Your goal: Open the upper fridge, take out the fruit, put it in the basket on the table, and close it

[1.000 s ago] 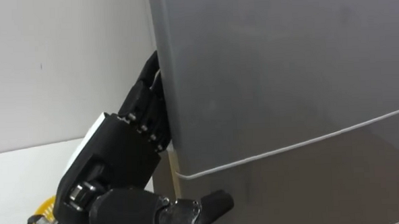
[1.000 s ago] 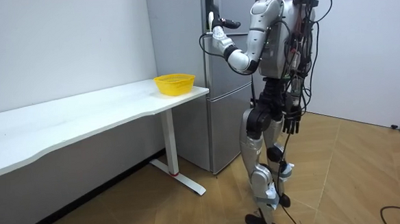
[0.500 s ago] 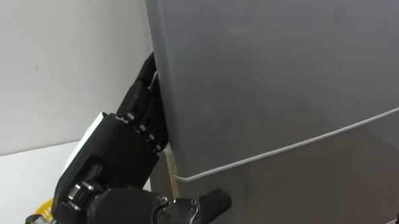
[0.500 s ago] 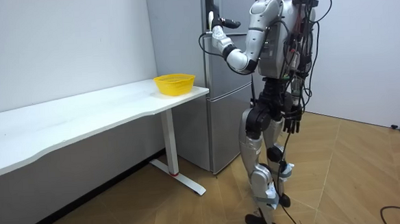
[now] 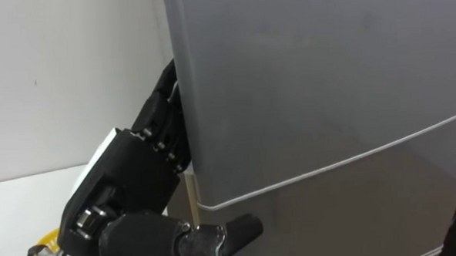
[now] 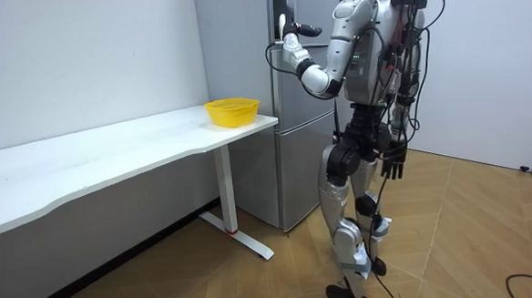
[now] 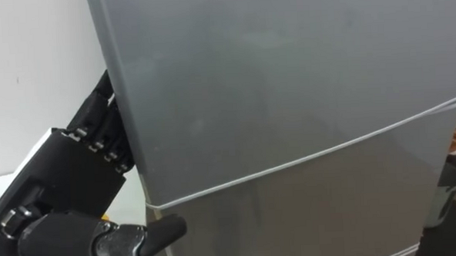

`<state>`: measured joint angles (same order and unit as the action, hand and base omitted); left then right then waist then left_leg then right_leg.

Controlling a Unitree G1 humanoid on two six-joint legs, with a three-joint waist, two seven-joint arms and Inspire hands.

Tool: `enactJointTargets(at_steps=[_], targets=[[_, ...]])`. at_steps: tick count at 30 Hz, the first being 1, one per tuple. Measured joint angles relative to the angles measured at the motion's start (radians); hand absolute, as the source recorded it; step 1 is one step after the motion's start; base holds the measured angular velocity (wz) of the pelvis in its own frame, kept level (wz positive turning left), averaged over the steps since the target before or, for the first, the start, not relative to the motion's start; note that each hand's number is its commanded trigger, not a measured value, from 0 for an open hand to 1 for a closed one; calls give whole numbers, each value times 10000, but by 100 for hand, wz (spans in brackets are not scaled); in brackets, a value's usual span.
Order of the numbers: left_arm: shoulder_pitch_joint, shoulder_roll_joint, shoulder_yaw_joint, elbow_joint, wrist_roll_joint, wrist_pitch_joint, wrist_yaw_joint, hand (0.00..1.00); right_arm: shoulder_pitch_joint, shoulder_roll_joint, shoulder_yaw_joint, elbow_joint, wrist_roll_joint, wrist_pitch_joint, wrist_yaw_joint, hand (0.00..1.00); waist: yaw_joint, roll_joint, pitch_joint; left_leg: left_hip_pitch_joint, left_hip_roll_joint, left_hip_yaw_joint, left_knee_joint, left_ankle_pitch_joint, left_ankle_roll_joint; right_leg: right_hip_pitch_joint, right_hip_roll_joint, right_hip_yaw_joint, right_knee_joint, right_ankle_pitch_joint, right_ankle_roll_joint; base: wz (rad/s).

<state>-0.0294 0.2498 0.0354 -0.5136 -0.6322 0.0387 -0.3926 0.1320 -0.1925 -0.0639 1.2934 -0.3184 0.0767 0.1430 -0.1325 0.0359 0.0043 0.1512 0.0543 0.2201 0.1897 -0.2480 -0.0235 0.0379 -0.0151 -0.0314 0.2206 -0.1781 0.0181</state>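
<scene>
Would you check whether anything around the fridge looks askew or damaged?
Nothing stands out. The fridge looks undented, its door seam even; the yellow basket sits upright on the white table; the left hand is at the upper door's edge.

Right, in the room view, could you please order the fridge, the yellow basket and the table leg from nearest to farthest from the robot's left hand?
1. The fridge: the left hand is at its upper door's edge.
2. The yellow basket: lower, on the table beside the fridge.
3. The table leg: lowest, below the basket.
</scene>
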Motion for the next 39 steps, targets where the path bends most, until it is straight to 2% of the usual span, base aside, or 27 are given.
enactJointTargets(at_steps=[12,16,23,25,29,32,36,39], targets=[[0,-19,-48,-3,-353,-81,390,0,38,-9,6,-6,4,120,135,0,-207,-8,11,-63,-10,6,-9,-46,80,-27,-4,16,-18,34,36,0],[0,-60,-84,-4,-360,-232,392,0,44,-9,24,-23,1,122,135,0,-233,-21,10,-118,-9,10,-5,-54,92,-66,-4,7,-28,34,37,0],[-16,-159,-410,-8,-620,-752,387,0,47,-10,26,-49,-8,115,141,0,-277,-39,-5,-220,-6,142,-2,-55,93,-199,-7,36,-23,46,42,-3],[-16,-158,-652,-18,-1070,-891,370,0,49,-10,23,-69,-8,106,142,0,-282,-57,-6,-206,-6,245,-4,-55,93,-209,-8,88,-33,51,51,-7],[-27,-157,-1101,-47,-1241,-1138,313,0,76,-9,26,-71,4,79,227,0,-354,-113,-15,-186,-9,314,-2,-55,93,-209,-6,152,-43,61,67,-6],[-301,-127,-1563,-56,-1463,-1245,245,0,64,-12,25,-106,35,79,226,0,-415,-170,-21,-179,-3,446,0,-55,93,-253,6,250,-30,78,76,-9],[-726,30,-2463,-87,-1699,-1207,-349,0,42,-14,35,-269,35,8,219,0,-757,-150,-38,-186,13,723,-2,-57,94,-374,50,466,-46,117,75,-19],[-1184,144,-3249,-123,-2026,-1102,-937,0,54,-67,117,-265,159,1,204,0,-861,-63,-88,-176,21,843,1,-58,93,-412,69,583,-9,151,72,-16]])
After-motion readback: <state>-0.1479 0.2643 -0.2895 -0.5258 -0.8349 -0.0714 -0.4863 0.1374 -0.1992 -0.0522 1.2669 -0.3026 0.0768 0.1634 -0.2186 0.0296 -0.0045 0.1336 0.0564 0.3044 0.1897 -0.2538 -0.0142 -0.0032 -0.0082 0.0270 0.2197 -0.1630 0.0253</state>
